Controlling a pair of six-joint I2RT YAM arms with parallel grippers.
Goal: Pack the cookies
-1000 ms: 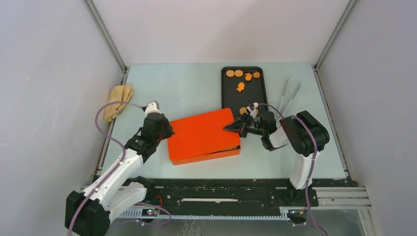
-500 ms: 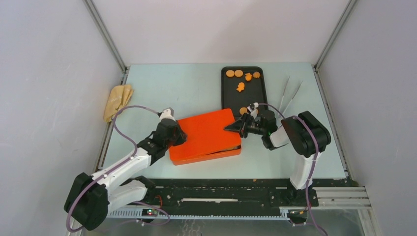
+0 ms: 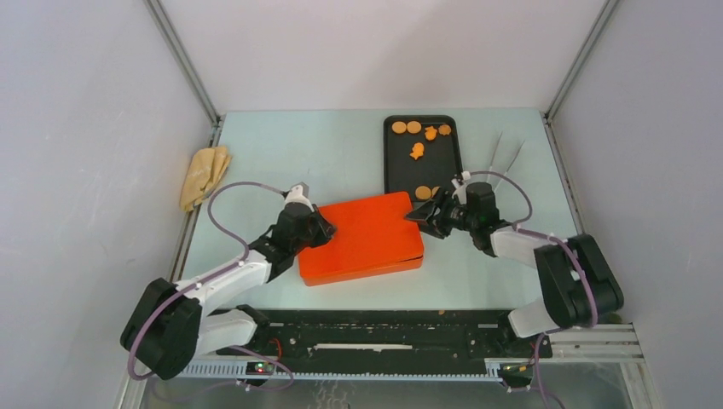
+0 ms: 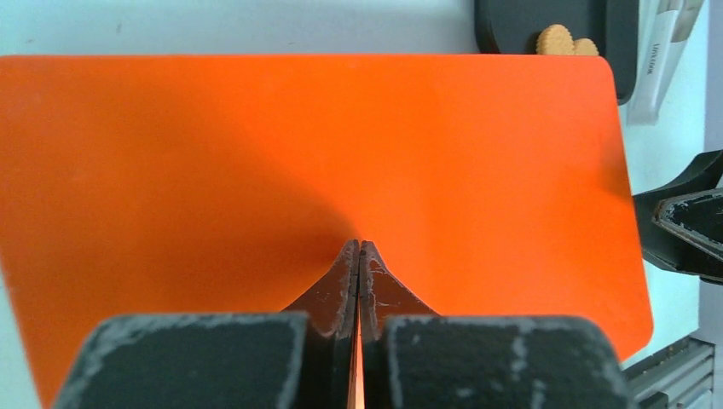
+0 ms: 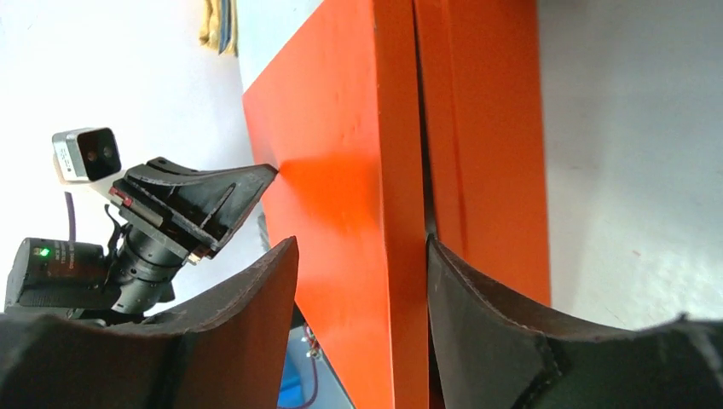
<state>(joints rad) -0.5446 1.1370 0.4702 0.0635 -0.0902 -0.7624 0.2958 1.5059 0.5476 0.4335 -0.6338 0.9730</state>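
Top external view: the orange lid (image 3: 367, 230) lies flat on the box base (image 5: 494, 170), mid-table toward the near edge. Its long axis runs left-right with a slight slant.

The left gripper (image 3: 317, 228) is on the lid's top, well in from its left short edge, fingers pressed together. The left wrist view shows the tips touching the lid top and pinching nothing.

The right gripper (image 3: 424, 215) is at the lid's right short edge, jaws spread astride the rim. In the right wrist view one finger is over the lid top and the other is by the seam between lid and base. No squeeze is visible.

Cookies (image 3: 417, 152), all orange, lie on the black tray (image 3: 401, 170). The tray sits at the table's (image 3: 281, 153) far edge, right of centre, with its long axis running near-far. Four cookies lie along the tray's far edge, one mid-tray, and at least one by its near edge. Box contents are hidden.

Judgement: the tray cookies lie just beyond the right gripper toward the far edge, so the right arm is nearer. The left arm has the box in its way. With the lid on, they cannot go in.

Tongs (image 3: 503, 158) lie beside the tray's right edge, and a cloth (image 3: 205, 175) is at the table's left edge.
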